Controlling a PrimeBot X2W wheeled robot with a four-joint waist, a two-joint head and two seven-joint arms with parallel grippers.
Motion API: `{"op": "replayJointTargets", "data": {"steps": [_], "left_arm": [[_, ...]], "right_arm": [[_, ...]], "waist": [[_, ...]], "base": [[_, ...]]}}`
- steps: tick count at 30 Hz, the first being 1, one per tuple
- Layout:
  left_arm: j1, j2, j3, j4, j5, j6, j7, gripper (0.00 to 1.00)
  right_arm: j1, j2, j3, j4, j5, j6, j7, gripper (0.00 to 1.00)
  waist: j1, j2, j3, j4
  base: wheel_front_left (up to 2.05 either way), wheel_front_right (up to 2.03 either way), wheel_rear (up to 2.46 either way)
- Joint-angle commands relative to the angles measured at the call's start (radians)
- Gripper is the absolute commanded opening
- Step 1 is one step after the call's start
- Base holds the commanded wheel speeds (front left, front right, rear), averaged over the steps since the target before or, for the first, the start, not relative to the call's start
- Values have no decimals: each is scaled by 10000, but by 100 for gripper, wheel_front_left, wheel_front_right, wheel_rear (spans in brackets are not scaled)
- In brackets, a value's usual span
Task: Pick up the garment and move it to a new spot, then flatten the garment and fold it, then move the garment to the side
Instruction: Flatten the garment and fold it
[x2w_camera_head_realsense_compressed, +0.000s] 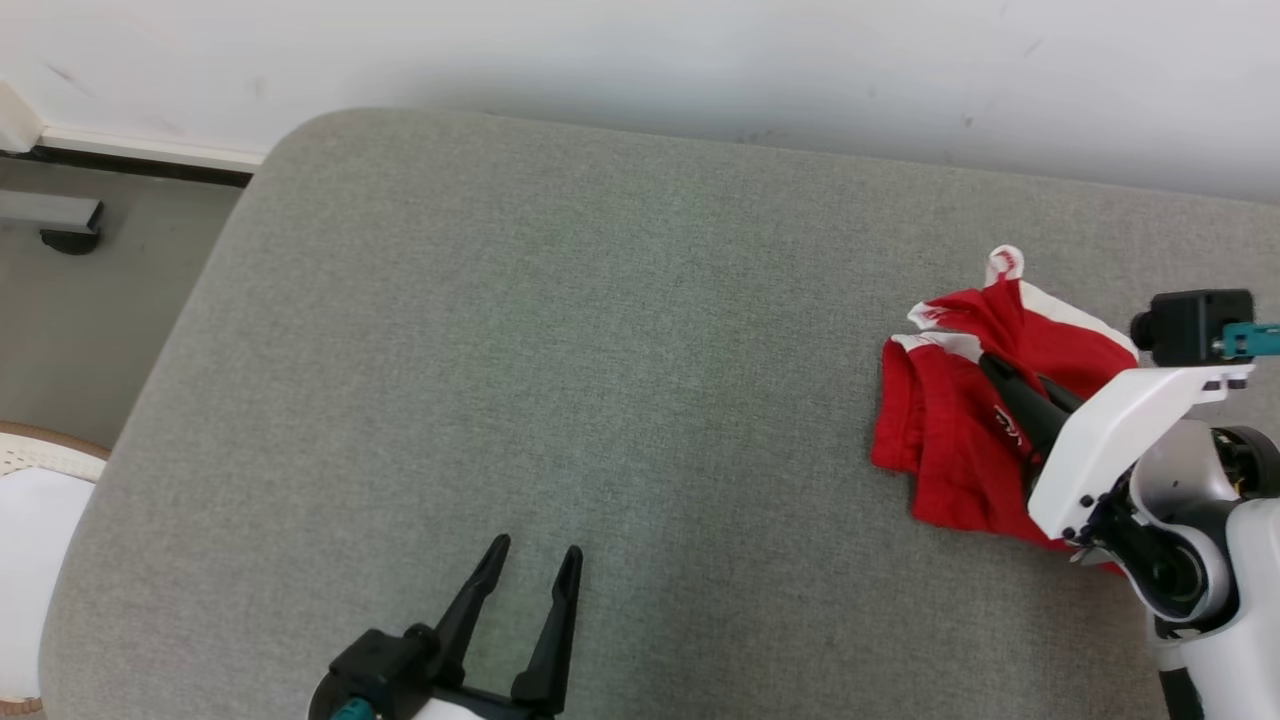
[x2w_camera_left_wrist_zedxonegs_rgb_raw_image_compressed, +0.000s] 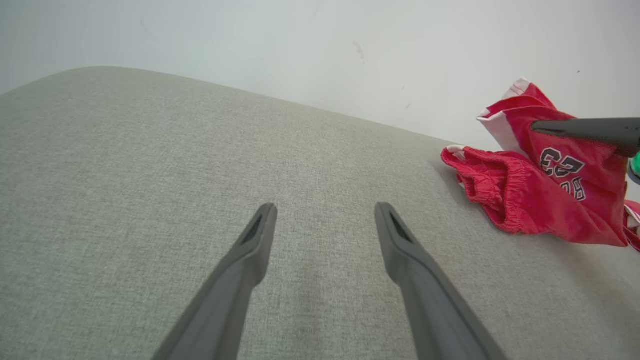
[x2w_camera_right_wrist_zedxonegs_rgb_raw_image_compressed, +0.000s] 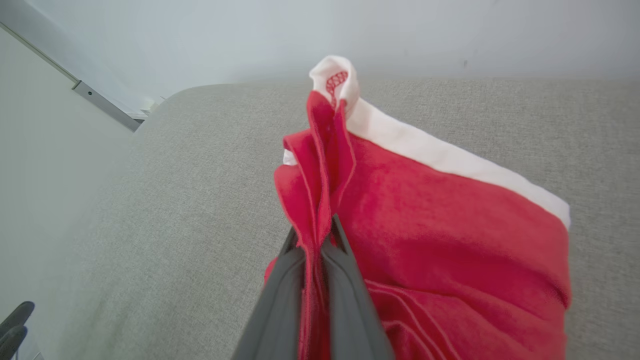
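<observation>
Dark numerals, seemingly "23", mark the crumpled red fabric garment with white trim (x2w_camera_head_realsense_compressed: 950, 440), lying at the right of the grey upholstered surface (x2w_camera_head_realsense_compressed: 600, 350); broad open cushion stretches leftward. Its white-tipped fold points toward the white wall (x2w_camera_head_realsense_compressed: 700, 60). The right gripper (x2w_camera_right_wrist_zedxonegs_rgb_raw_image_compressed: 314, 235) is clamped on that fold; the left gripper (x2w_camera_head_realsense_compressed: 535, 548) stands spread wide, well apart.

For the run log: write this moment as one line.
phase: set-down; right tool: shut on red shorts; left tool: open, empty; surface: grey fabric
</observation>
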Motion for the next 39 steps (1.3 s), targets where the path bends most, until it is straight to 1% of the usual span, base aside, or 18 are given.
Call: {"op": "replayJointTargets", "data": {"steps": [1,9,10,11,13,20,26,30,32,35,39], "left_arm": [[14,24,11,12,-107,44,4,100],[6,23,-77,22,-289,148,4,100],[3,23,-78,25,-306,151,4,100],[2,22,-82,36,-314,159,4,100],[-8,24,-81,50,-294,161,4,100],[14,23,-46,92,-337,182,4,100],[224,22,95,51,-121,189,4,100],[450,22,304,6,-7,183,4,100],[606,24,416,-16,31,192,4,100],[833,24,587,-80,108,216,4,100],[1125,25,709,-156,155,229,4,100]], "right_arm": [[-53,29,59,48,-180,26,-67,0],[46,416,144,567,-796,26,-535,0],[50,469,168,622,-833,26,-593,3],[51,508,252,644,-865,26,-659,31],[90,570,469,636,-849,26,-810,100],[436,734,1188,286,-263,26,-1187,100],[1098,728,1622,-600,273,26,-1798,100],[1685,419,1702,-1356,232,26,-2522,100],[1945,148,1734,-1746,68,26,-2994,100],[2368,-312,1509,-2184,-310,27,-3854,100],[2955,-688,865,-2338,-572,27,-4954,100]], "waist": [[0,0,-5,3],[0,0,-9,0],[0,0,-4,-10],[0,0,-4,-20],[0,0,5,-45],[0,0,-112,-147],[0,0,-528,-232],[0,0,-835,-382],[0,0,-1005,-489],[0,0,-1202,-664],[0,0,-1446,-856]], "base": [[0,0,0],[0,0,0],[0,0,0],[0,0,0],[0,0,0],[0,0,0],[0,0,0],[0,0,0],[0,0,0],[0,0,0],[0,0,0]]}}
